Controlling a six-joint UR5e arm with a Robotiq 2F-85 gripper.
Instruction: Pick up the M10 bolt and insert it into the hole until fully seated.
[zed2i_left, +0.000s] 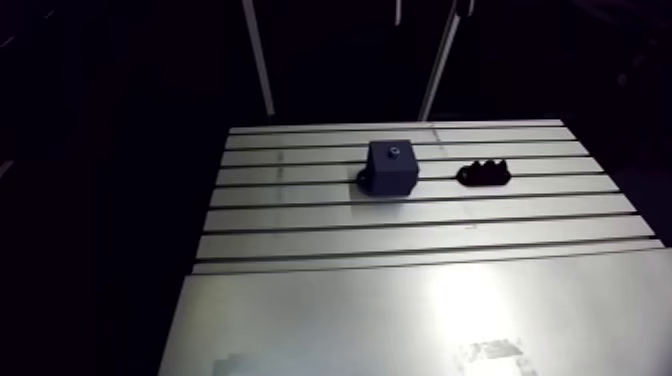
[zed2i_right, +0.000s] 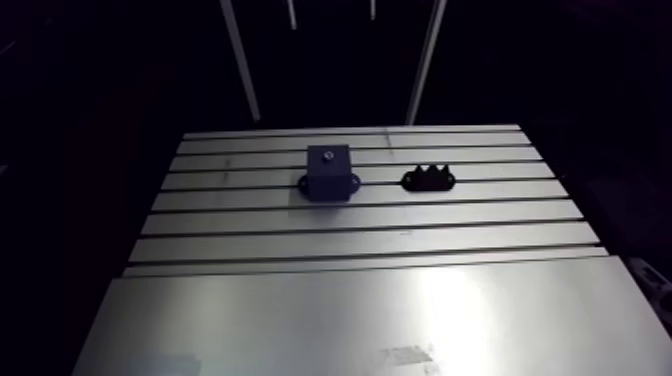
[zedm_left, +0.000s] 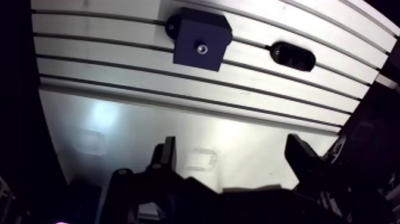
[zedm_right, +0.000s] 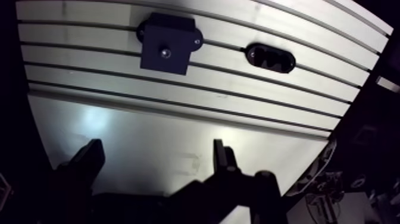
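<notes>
**End effector open, well short of the block**

The end effector (zedm_right: 157, 149) hangs with both fingers spread and nothing between them, over the smooth part of the counter (zed2i_left: 400, 310). Farther on, a dark block (zed2i_left: 390, 168) sits on the slotted part. On its top face is a bright round spot (zedm_left: 202, 48); I cannot tell whether this is the M10 bolt's head or the bare hole. Near the block, not touching it, lies a black notched holder (zed2i_left: 485, 174).

Glossy metal table (zed2i_right: 350, 300) (block (zed2i_right: 329, 172) matt).
</notes>
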